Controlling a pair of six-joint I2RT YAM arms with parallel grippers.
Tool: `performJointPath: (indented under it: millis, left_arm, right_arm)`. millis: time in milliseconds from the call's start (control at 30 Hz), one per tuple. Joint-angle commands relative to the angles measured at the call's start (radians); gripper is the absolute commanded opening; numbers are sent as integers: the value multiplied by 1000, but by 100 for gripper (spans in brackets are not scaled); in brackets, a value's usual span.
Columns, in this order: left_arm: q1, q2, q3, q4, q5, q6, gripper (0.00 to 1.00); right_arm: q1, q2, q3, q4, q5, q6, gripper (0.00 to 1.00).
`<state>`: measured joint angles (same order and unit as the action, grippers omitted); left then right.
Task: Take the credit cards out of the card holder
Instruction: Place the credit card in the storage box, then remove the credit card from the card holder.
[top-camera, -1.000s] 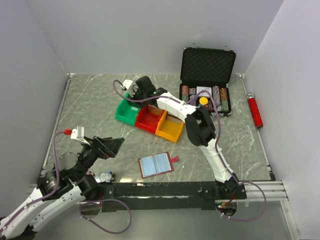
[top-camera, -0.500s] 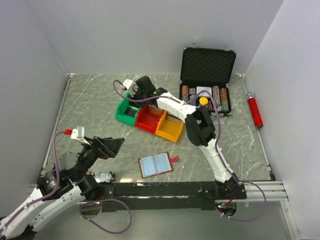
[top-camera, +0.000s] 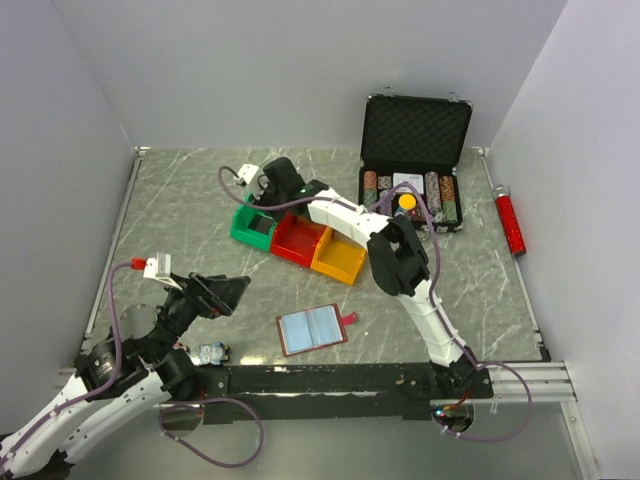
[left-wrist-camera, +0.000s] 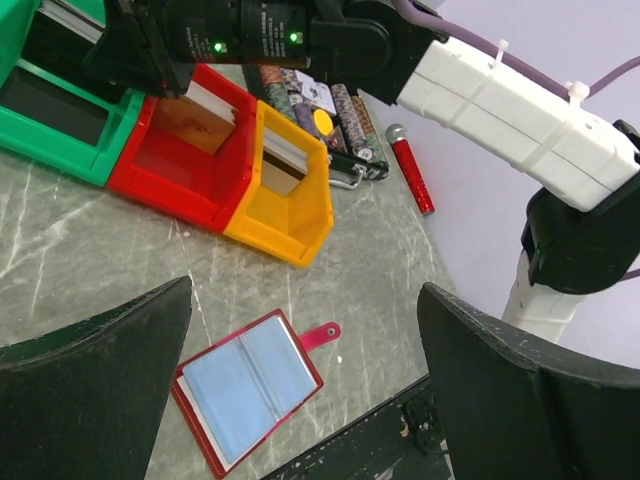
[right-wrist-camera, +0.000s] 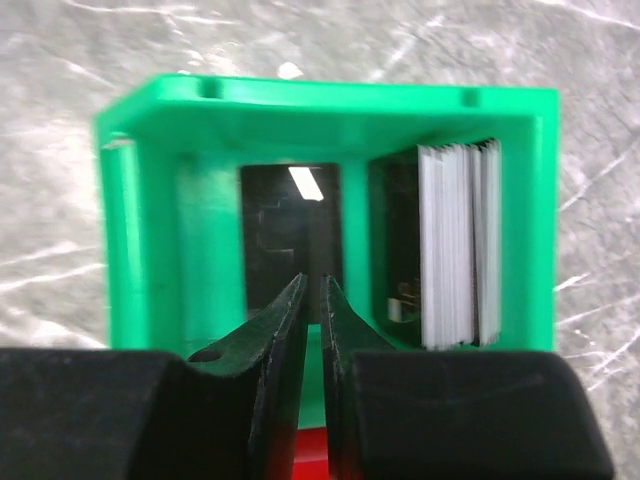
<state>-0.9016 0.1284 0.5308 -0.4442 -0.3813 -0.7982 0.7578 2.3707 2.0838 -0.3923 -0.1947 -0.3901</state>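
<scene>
The card holder (top-camera: 312, 330) lies open and flat on the table near the front edge, its strap tab (top-camera: 349, 319) pointing right. Pale blue credit cards (top-camera: 308, 328) fill both its halves. It also shows in the left wrist view (left-wrist-camera: 200, 440), the cards (left-wrist-camera: 240, 385) still in their sleeves. My left gripper (top-camera: 225, 293) is open and empty, raised to the left of the holder (left-wrist-camera: 305, 300). My right gripper (top-camera: 262, 195) hangs over the green bin (right-wrist-camera: 330, 100), jaws nearly together with nothing between them (right-wrist-camera: 312, 285).
Green (top-camera: 246, 232), red (top-camera: 300, 240) and yellow (top-camera: 340, 257) bins stand in a row mid-table; a white card deck (right-wrist-camera: 458, 245) stands in the green one. A black chip case (top-camera: 415, 135) is open at the back right. A red cylinder (top-camera: 511, 222) lies by the right wall.
My right gripper has shifted a little left, from over the red and green bins' edge to over the green bin. The left arm and the card holder have not moved.
</scene>
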Motion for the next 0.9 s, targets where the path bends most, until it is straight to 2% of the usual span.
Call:
performJointPath:
  millis: [0, 367, 500, 667, 867]
  left_arm:
    - [4, 5, -15, 51, 4, 11, 99]
    - [4, 114, -63, 154, 31, -22, 99]
    - [4, 217, -80, 214, 54, -45, 99]
    - [3, 361, -94, 316, 71, -84, 99]
    - [4, 545, -123, 426, 146, -137, 99]
  right_arm:
    - [29, -166, -63, 73, 20, 36, 18]
    - [29, -490, -335, 135, 81, 169, 19]
    - [23, -568, -441, 113, 124, 301, 19]
    - [6, -764, -696, 122, 165, 542, 22]
    - [23, -1072, -1027, 158, 365, 687, 24]
